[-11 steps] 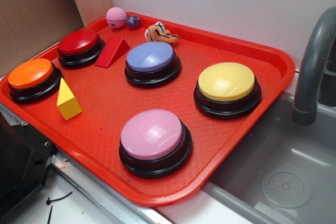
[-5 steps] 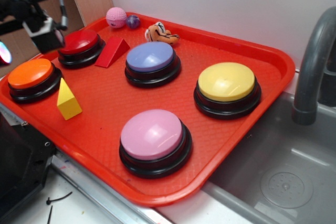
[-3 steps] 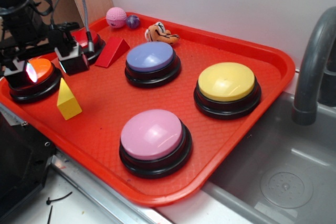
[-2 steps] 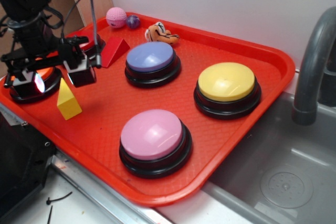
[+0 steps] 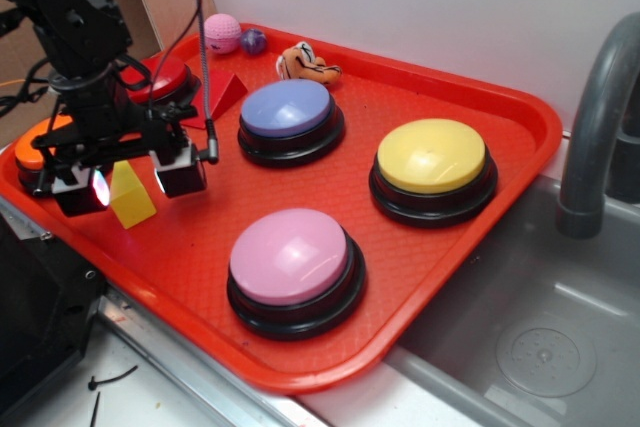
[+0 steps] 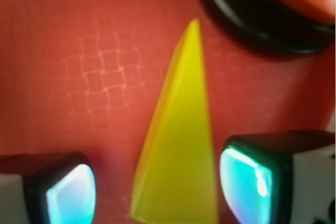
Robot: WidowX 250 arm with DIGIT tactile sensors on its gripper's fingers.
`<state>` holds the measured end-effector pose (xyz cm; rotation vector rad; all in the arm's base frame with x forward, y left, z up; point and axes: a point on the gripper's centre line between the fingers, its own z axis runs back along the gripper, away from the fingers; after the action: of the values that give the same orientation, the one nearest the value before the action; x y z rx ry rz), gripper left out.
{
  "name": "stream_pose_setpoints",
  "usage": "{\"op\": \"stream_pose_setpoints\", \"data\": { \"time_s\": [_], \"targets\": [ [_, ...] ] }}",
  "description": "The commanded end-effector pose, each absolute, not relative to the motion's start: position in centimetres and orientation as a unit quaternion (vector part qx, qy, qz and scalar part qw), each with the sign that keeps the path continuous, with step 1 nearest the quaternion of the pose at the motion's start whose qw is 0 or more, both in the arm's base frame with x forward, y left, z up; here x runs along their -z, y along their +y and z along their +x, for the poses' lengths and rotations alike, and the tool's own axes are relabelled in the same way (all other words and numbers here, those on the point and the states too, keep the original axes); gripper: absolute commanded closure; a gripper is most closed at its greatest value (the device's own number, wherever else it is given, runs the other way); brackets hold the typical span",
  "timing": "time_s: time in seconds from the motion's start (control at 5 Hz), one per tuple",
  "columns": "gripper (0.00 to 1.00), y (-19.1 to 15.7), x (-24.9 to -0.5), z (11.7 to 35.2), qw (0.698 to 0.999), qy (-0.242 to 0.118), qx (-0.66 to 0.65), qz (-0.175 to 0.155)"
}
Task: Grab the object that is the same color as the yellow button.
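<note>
We see a small yellow wedge block (image 5: pixel 130 199) (image 6: pixel 181 145) lying flat, point toward the back, on the near-left part of the red tray (image 5: pixel 480 97), just beside an orange button. The yellow button (image 5: pixel 431 156), a large round dome on a black base, sits well apart at the right.

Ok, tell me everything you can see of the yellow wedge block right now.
The yellow wedge block is a small solid piece, smooth and plastic-looking, with flat faces narrowing to a pointed end. It lies flat on the red tray, just beside the orange button, apart from its black base. The gripper is open around it, one of its fingers on either side. The wrist view shows gaps both sides, so nothing grips it yet.
</note>
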<state>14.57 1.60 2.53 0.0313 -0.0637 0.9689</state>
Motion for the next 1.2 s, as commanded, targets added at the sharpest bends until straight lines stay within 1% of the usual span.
{"op": "stream_pose_setpoints", "data": {
  "time_s": [0.0,0.2,0.4,0.6,0.8,1.0],
  "targets": [
    [1.0,1.5,-2.4,14.6,0.882,-0.046,-0.468,0.011],
    [1.0,1.7,-2.3,14.8,0.882,-0.048,-0.469,0.013],
    [1.0,1.0,-4.7,15.2,0.91,-0.04,-0.414,-0.003],
    [1.0,-0.3,-9.0,15.7,0.945,-0.03,-0.324,-0.021],
    [1.0,-1.3,-14.1,15.9,0.977,-0.013,-0.205,-0.054],
    [1.0,-1.5,-19.1,15.5,0.985,-0.033,-0.159,-0.06]
  ]
}}
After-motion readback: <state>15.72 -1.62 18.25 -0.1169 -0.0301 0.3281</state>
